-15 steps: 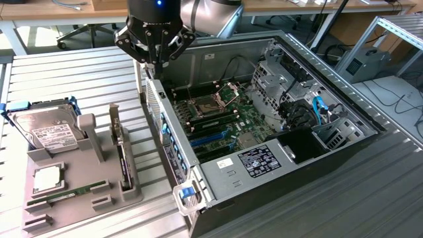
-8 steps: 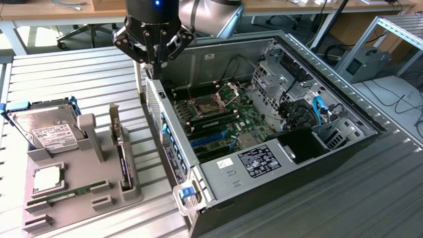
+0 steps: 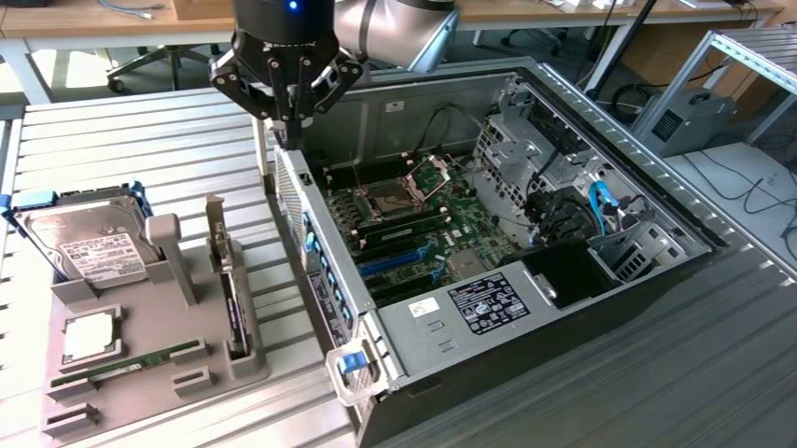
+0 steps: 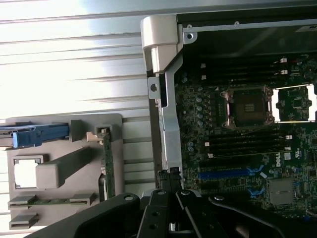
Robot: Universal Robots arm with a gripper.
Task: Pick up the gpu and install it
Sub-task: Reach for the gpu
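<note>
- I'm watching the hand (image 3: 289, 131) hovering with its fingers pressed together on nothing, upper middle, above the computer case (image 3: 498, 327) wall.
- The gpu (image 3: 226, 280), a thin green-edged card, is standing on edge in the grey holder (image 3: 137, 373) at the exterior view's lower left.

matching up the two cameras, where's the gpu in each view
Exterior view: the gpu stands on edge in the gray holder, at the exterior view's left of the open case.
Wrist view: the gpu is the thin green edge in the same holder.
Shared landmark: the open cpu socket.
</note>
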